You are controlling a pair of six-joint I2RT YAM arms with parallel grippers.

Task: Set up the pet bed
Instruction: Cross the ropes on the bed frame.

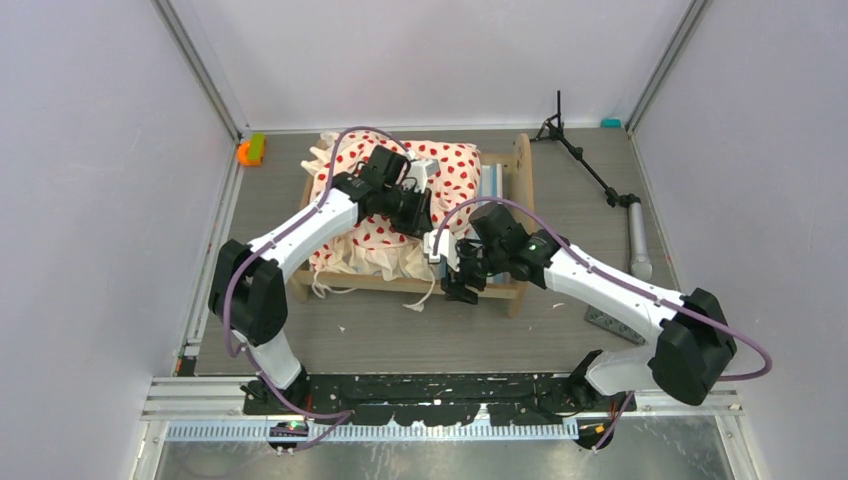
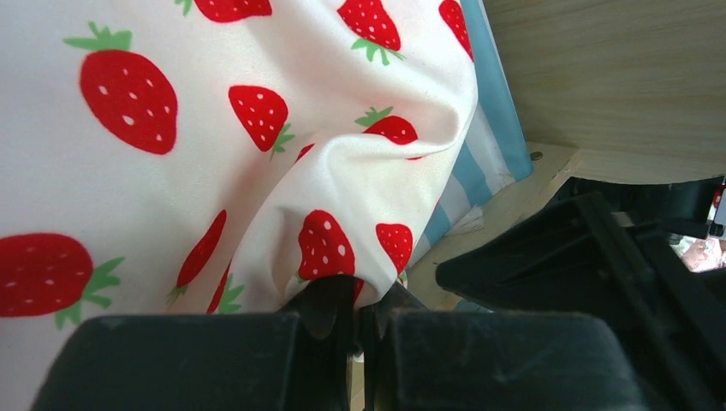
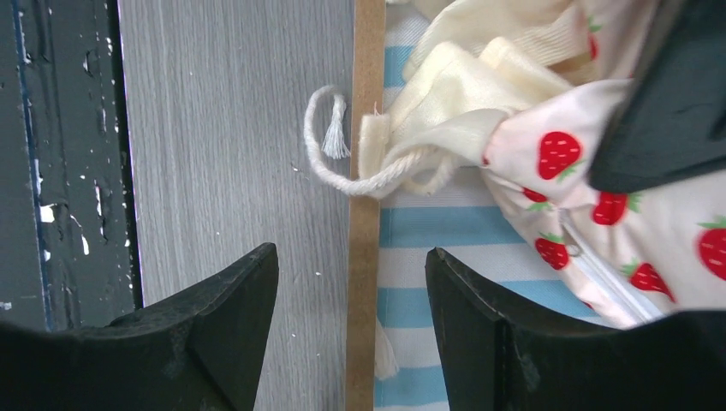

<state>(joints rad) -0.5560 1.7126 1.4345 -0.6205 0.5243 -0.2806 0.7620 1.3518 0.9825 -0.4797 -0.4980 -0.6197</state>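
Observation:
The light-wood pet bed frame (image 1: pixel 521 178) stands mid-table with its blue-white striped mattress (image 1: pixel 492 185) showing at the right end. The cream bedding with red prints (image 1: pixel 452 172) lies bunched over it and hangs over the near rail. My left gripper (image 1: pixel 424 206) is shut on a fold of the bedding (image 2: pixel 282 145) above the mattress (image 2: pixel 479 167), about midway along the bed. My right gripper (image 1: pixel 459 287) is open, its fingers astride the near side rail (image 3: pixel 364 282), one over the floor and one over the mattress (image 3: pixel 445 227). A cream cord (image 3: pixel 334 167) drapes over the rail.
A black tripod stand (image 1: pixel 590 170) with a grey handle (image 1: pixel 638 240) lies at the right. A dark studded mat (image 1: pixel 610 322) sits by the right arm. An orange-green object (image 1: pixel 250 150) and a teal one (image 1: pixel 610 123) lie at the back wall.

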